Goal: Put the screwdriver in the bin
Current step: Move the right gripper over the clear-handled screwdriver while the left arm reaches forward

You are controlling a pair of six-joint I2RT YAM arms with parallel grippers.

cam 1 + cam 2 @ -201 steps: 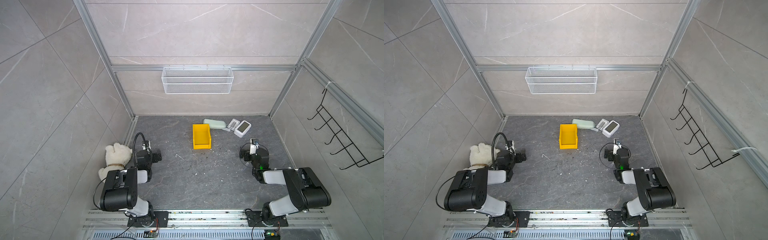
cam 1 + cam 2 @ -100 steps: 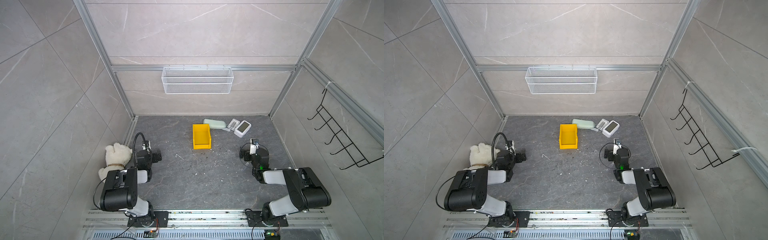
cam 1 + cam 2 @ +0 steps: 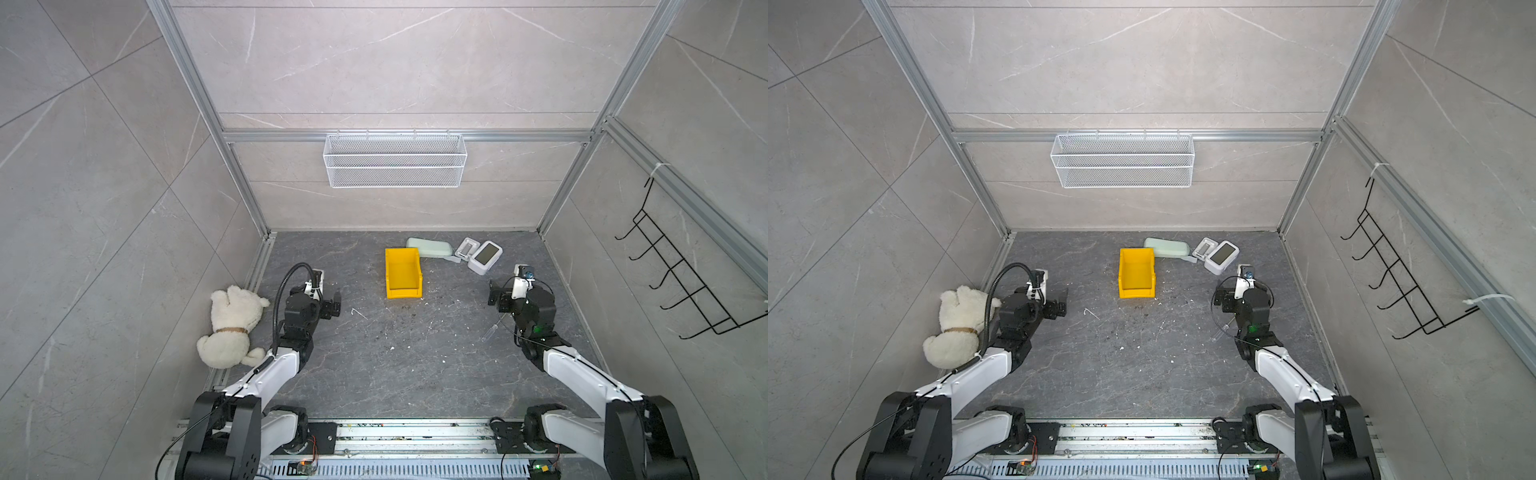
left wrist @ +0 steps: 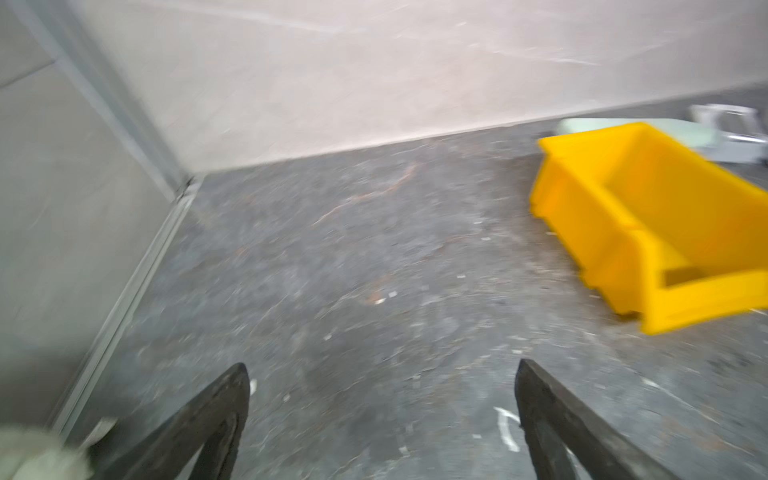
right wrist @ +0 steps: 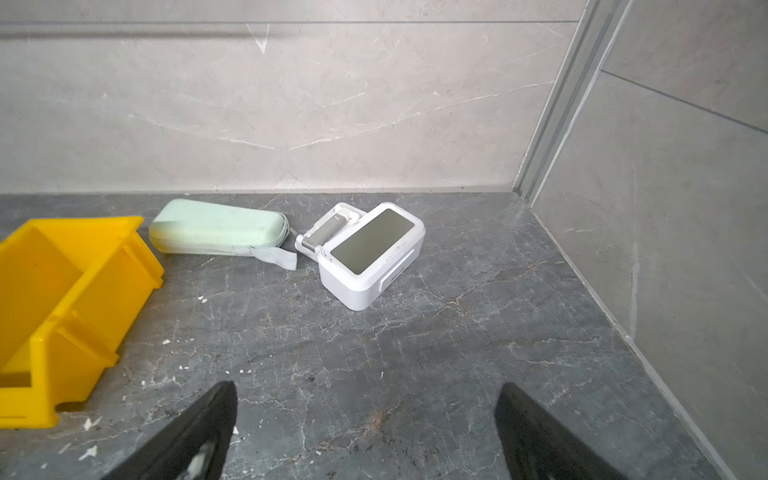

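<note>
The yellow bin (image 3: pixel 389 270) (image 3: pixel 1122 272) stands open-topped at the middle back of the dark floor, and also shows in the left wrist view (image 4: pixel 582 216) and the right wrist view (image 5: pixel 87 299). The screwdriver (image 3: pixel 491 331) (image 3: pixel 1221 331), slim and pale, lies on the floor just left of my right wrist, partly under the arm. My right gripper (image 3: pixel 504 296) (image 3: pixel 1225 301) (image 5: pixel 365 386) is open over bare floor, beyond the screwdriver. My left gripper (image 3: pixel 330 302) (image 3: pixel 1059 306) (image 4: pixel 380 365) is open and empty, to the left of the bin.
A white plush toy (image 3: pixel 232 328) lies by the left wall. A mint case (image 3: pixel 430 248) and a white device (image 3: pixel 484 255) sit right of the bin. A thin white scrap (image 3: pixel 358 312) lies near my left gripper. A mesh basket (image 3: pixel 395 160) and hook rack (image 3: pixel 685 282) hang on the walls.
My left gripper has shifted a little toward the bin, and its wrist view is blurred. The right arm and the screwdriver have not moved.
</note>
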